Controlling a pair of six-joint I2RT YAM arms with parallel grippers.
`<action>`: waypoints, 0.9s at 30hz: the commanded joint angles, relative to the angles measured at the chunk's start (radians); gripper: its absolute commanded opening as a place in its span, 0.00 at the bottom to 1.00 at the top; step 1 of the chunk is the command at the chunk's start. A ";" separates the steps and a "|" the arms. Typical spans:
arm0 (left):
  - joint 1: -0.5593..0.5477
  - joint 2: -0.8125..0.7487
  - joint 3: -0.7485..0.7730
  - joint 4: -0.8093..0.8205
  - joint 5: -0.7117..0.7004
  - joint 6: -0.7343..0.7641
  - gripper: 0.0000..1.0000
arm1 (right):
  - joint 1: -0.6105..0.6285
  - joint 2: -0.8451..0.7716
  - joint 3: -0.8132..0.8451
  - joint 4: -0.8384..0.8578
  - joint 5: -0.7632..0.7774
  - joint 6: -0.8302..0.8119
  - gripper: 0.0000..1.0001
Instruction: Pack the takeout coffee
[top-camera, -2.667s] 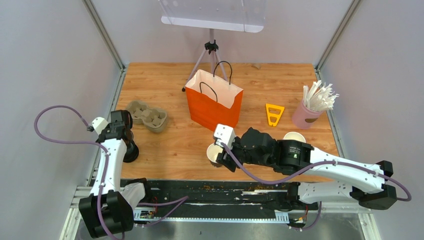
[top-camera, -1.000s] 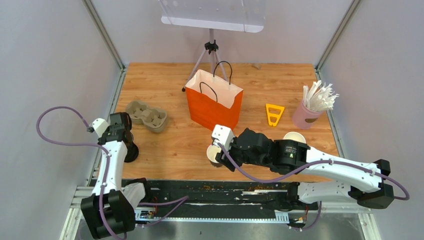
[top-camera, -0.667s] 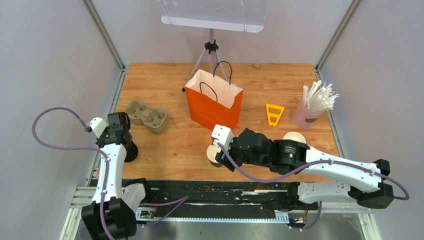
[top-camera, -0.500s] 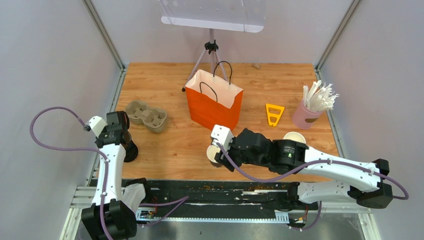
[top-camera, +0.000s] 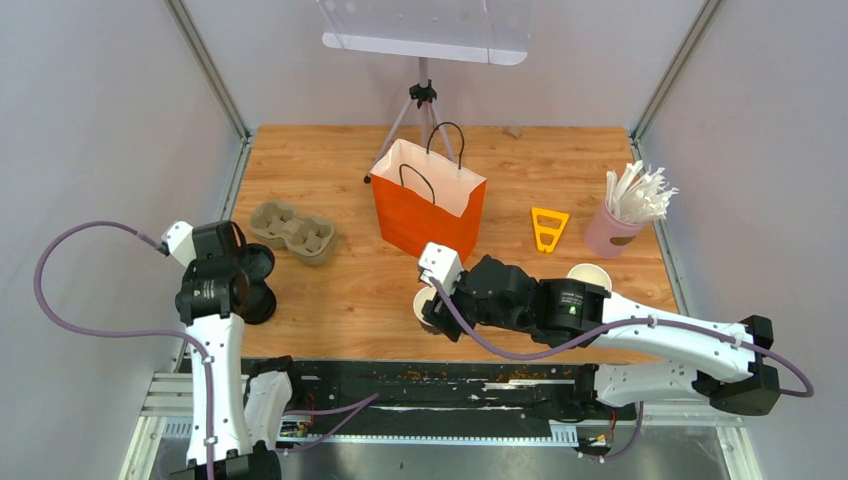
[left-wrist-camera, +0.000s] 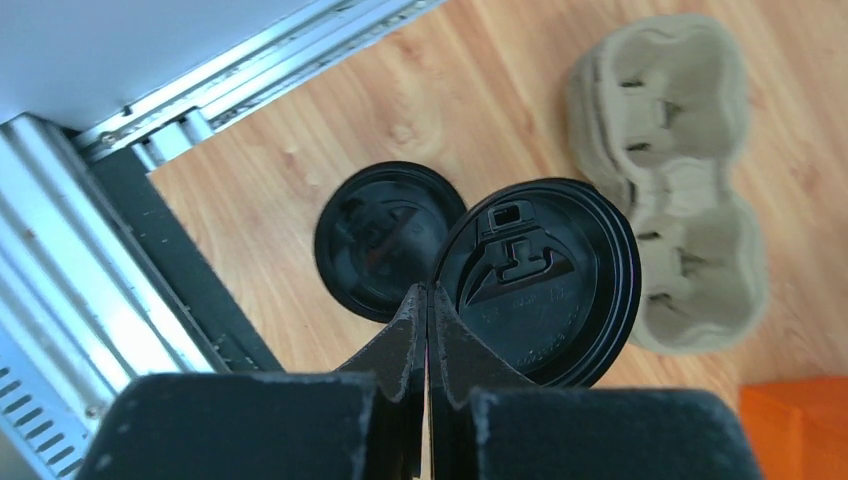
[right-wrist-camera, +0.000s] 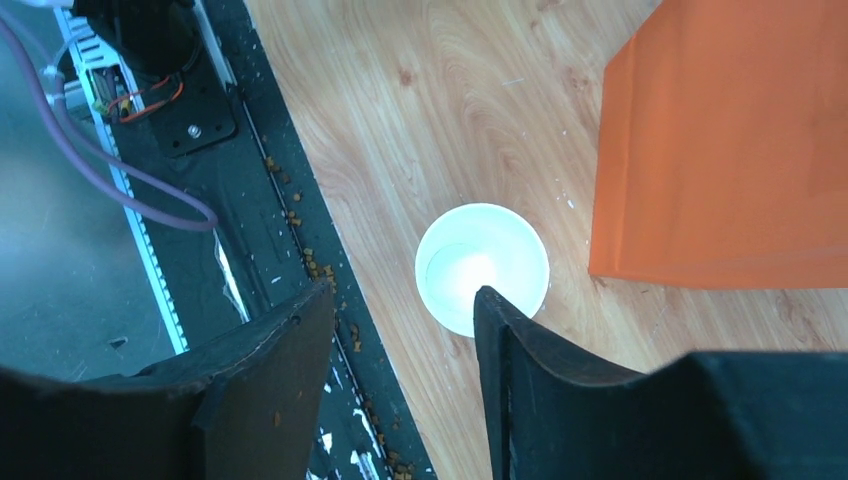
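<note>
My left gripper is shut on the rim of a round black lid and holds it clear of the table. A second black lid lies flat on the wood below. From above, the left gripper and its lid hang beside the brown pulp tray. My right gripper is open above an uncovered white paper cup, which its right finger partly covers. That cup stands in front of the orange bag. Another uncovered white cup peeks out behind the right arm.
The pulp cup tray lies at the left, close to the held lid. A pink cup of white straws and a yellow triangular piece sit at the right. A tripod stands behind the bag. A black rail borders the near edge.
My left gripper closed on the top lid and lifted it off the stack, the wrist swinging up. The right gripper hardly moved over the cup.
</note>
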 joint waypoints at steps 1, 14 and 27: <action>0.009 -0.009 0.077 -0.027 0.212 0.059 0.00 | 0.007 -0.020 -0.010 0.141 0.071 0.046 0.56; -0.026 0.013 -0.139 0.456 1.128 -0.170 0.00 | 0.007 -0.164 -0.166 0.430 0.125 0.036 0.79; -0.210 0.015 -0.312 1.085 1.440 -0.574 0.00 | 0.007 -0.224 -0.362 0.815 0.071 -0.232 0.89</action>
